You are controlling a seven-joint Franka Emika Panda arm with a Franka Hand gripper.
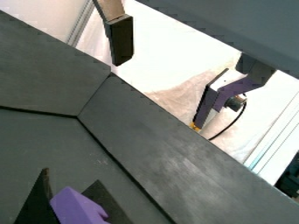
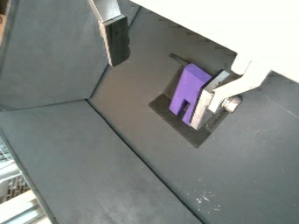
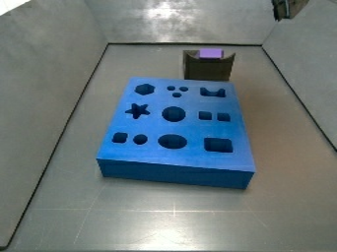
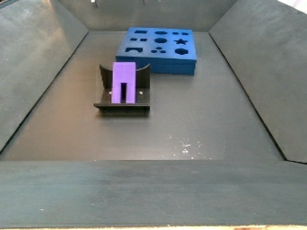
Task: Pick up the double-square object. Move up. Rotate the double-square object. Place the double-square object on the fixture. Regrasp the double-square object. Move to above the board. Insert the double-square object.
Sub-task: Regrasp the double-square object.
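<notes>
The lavender double-square object (image 4: 125, 79) rests in the dark fixture (image 4: 120, 108) on the floor, apart from the blue board (image 4: 160, 47). It also shows in a side view (image 3: 208, 54), where the fixture (image 3: 208, 69) stands just behind the board (image 3: 178, 123). My gripper (image 2: 170, 66) is open and empty, well above the floor. Its fingers (image 2: 114, 39) are spread wide, with the object (image 2: 187, 92) in the fixture (image 2: 163, 111) far below them. In a wrist view the gripper (image 1: 176, 66) is over a wall edge, with the object (image 1: 77, 208) at the frame's border.
Grey walls enclose the dark floor (image 4: 180, 126) on all sides. The board has several dark cut-outs, among them a star (image 3: 137, 110) and circles. Only a tip of the gripper (image 3: 283, 8) shows at the upper corner of a side view.
</notes>
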